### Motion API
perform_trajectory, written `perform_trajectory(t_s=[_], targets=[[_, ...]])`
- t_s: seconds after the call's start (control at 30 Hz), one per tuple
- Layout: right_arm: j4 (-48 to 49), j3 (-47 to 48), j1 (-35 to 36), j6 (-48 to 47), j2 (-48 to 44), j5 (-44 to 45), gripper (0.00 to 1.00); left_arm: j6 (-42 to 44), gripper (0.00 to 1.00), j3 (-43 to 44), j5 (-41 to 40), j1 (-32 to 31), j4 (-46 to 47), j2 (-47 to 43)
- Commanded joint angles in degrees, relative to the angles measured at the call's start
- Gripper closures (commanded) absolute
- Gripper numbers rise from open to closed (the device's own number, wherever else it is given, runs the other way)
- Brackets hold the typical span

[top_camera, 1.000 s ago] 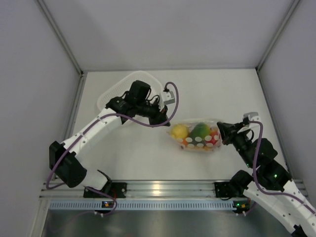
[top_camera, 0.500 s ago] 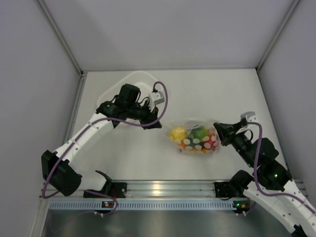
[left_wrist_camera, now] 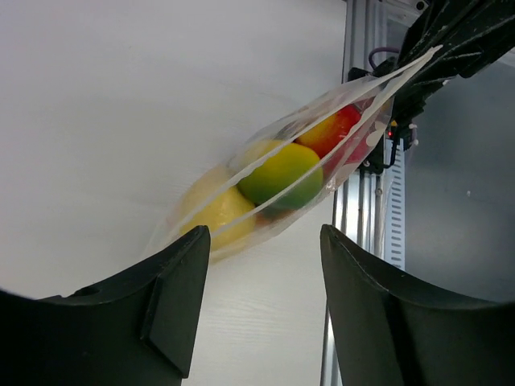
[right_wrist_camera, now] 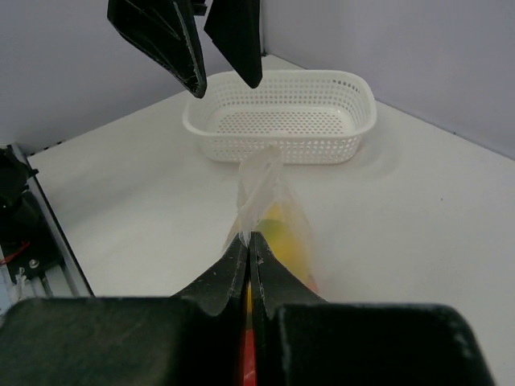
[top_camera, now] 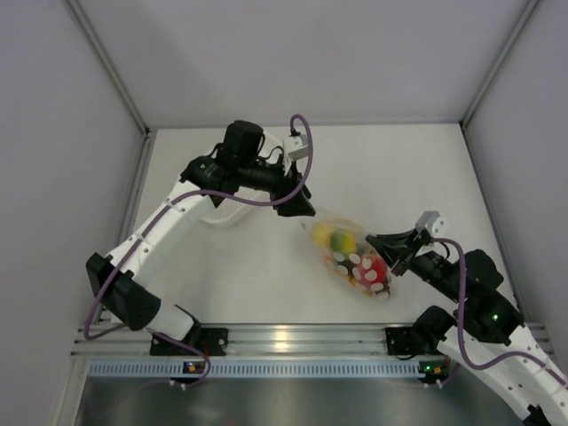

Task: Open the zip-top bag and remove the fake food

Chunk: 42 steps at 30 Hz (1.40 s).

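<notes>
The zip-top bag (top_camera: pixel 349 253) hangs slanted above the table, dotted and clear, with the fake food inside. In it I see a yellow lemon (left_wrist_camera: pixel 216 214), a green-yellow fruit (left_wrist_camera: pixel 282 174) and a red apple (left_wrist_camera: pixel 330 132). My right gripper (top_camera: pixel 390 250) is shut on a thin strip of the bag's plastic (right_wrist_camera: pixel 256 181) and holds it up. My left gripper (top_camera: pixel 302 202) hovers just off the bag's upper left end. It is open, and its fingers (left_wrist_camera: pixel 173 305) have nothing gripped between them.
The white perforated basket (right_wrist_camera: pixel 282 117) stands at the back left, mostly covered by my left arm in the top view (top_camera: pixel 217 211). The aluminium rail (top_camera: pixel 284 337) with the arm bases runs along the near edge. Grey walls close in the table.
My left gripper has opened and drawn slightly back from the bag's end. The right gripper has moved left and up, swinging the bag from lying level to hanging slanted.
</notes>
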Motion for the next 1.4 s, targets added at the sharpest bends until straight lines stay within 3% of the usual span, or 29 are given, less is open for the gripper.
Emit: perform_trajectory(t_s=[0.0,0.33,0.9,1.37], targets=[[5.25,2.12,0.22,-1.75,0.84,-4.86,1.0,3.88,0.37,2.26,1.4,-3.33,0.79,1.44],[5.34,2.03,0.22,-2.63,1.1,-8.64,1.0,10.56,0.4,5.16,1.39,-8.08,1.41,6.72],[5.61,1.86,0.22,-2.54,1.72,-12.33,1.0,13.9,0.4,6.3,-0.54,-7.73,1.41,6.36],[5.25,2.03,0.31,-4.39,2.6,-12.25,1.0,14.61,0.39,6.57,3.06,-7.38,1.67,6.55]])
